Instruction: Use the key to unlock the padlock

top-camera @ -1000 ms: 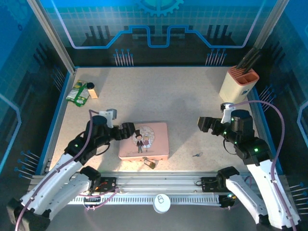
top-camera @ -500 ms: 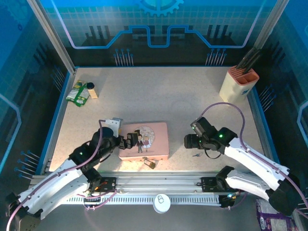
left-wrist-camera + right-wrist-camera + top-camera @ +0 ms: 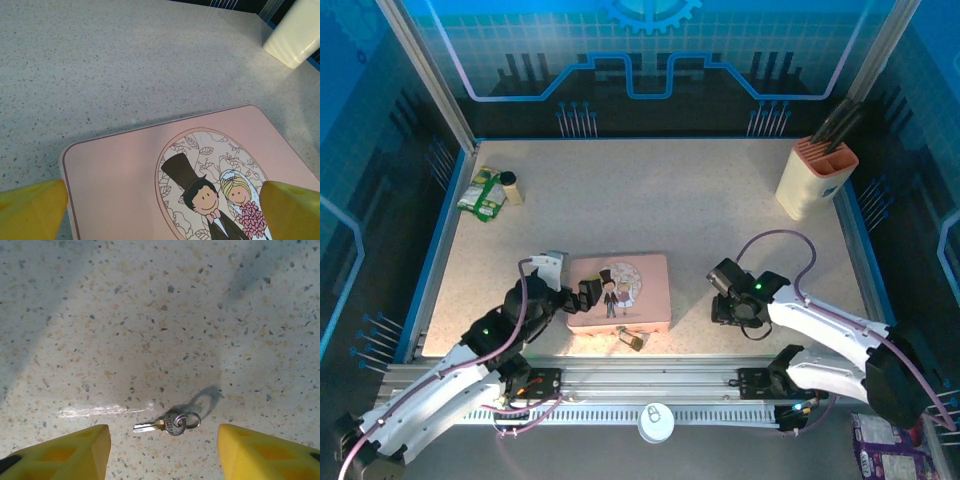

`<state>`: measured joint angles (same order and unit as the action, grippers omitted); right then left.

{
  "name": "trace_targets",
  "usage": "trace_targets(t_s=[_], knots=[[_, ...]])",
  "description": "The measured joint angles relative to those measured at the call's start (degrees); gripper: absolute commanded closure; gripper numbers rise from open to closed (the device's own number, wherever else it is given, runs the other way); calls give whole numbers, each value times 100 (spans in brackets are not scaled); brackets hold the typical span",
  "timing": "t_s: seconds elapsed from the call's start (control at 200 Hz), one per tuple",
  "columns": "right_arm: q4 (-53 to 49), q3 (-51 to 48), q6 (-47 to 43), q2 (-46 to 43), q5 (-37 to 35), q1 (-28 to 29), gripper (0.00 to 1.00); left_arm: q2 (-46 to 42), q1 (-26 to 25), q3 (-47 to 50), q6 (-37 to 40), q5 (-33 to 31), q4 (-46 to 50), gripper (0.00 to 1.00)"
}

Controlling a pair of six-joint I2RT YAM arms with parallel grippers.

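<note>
none of the task's real steps is done as far as i can judge: the key (image 3: pixel 167 423) lies flat on the speckled table (image 3: pixel 650 200), ungripped, and the padlock (image 3: pixel 630 340) sits with its shackle apparently closed, though it is too small in the top view for me to be sure. what remains is the whole sequence: pick up the key, steady the lock, insert and turn. in the right wrist view the right gripper (image 3: pixel 162 440) hovers with its yellow fingers partly open and closing and nothing between them but table; the key lies in the lower centre of that frame, just above the gap between the fingertips, blade pointing left and its small ring to the right, touching neither finger. in the top view the right gripper (image 3: pixel 723 305) sits right of centre, near the lower edge of the table. the left gripper (image 3: pixel 162 210) is spread and holds nothing, its fingers in the two bottom corners of the left wrist frame, above the pink tin (image 3: pixel 115 170) with the cartoon couple. from above, the left gripper (image 3: pixel 588 292) is at the tin's left end, while the padlock lies against the tin's lower edge, below and right of that gripper; whether it hangs on a clasp i cannot tell. key and padlock are well apart.
</note>
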<state>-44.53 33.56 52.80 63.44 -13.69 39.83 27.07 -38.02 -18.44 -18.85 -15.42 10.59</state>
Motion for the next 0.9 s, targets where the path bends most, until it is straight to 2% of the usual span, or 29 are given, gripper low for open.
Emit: trace_targets(t_s=[0.175,0.365,0.896], knots=[[195,-96,188,258,-70,2,57,-63,0,0,-2,0,-44,1],[282,-164,278,332,-153,2,62,-186,0,0,-4,2,-46,1],[461,-341,660,365,-356,2,61,-223,0,35,-2,0,-55,1]])
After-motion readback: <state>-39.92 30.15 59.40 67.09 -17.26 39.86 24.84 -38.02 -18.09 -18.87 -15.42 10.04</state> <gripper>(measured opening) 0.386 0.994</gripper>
